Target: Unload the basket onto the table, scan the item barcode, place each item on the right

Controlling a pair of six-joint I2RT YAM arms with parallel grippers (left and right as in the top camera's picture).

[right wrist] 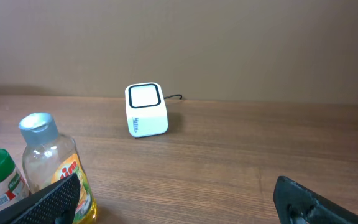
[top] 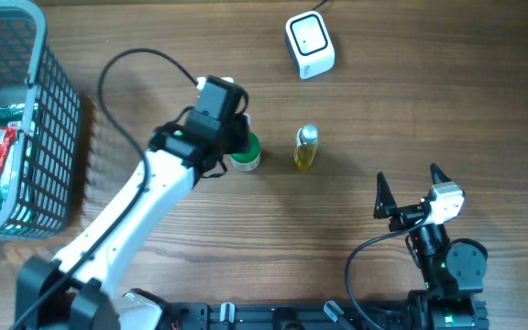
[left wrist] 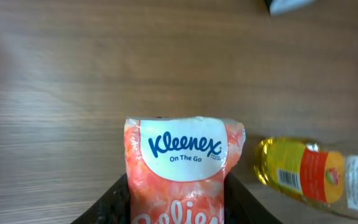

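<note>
My left gripper (left wrist: pixel 180 208) is shut on an orange-and-white Kleenex tissue pack (left wrist: pixel 182 165), its black fingers (left wrist: pixel 114 202) pressing both sides. The pack hangs over bare table. In the overhead view the left gripper (top: pixel 234 117) hovers left of centre, and the pack is mostly hidden under it. The white cube scanner (top: pixel 309 44) stands at the back of the table, well to the right of the pack; the right wrist view shows this scanner (right wrist: pixel 145 110) with its window facing up. My right gripper (top: pixel 409 188) rests wide open near the front right, nothing between its fingers (right wrist: pixel 316 202).
A yellow liquid bottle (top: pixel 306 148) stands at mid-table, with a green-capped jar (top: pixel 246 154) just left of it under my left arm. A teal wire basket (top: pixel 39 137) holding more items sits at the left edge.
</note>
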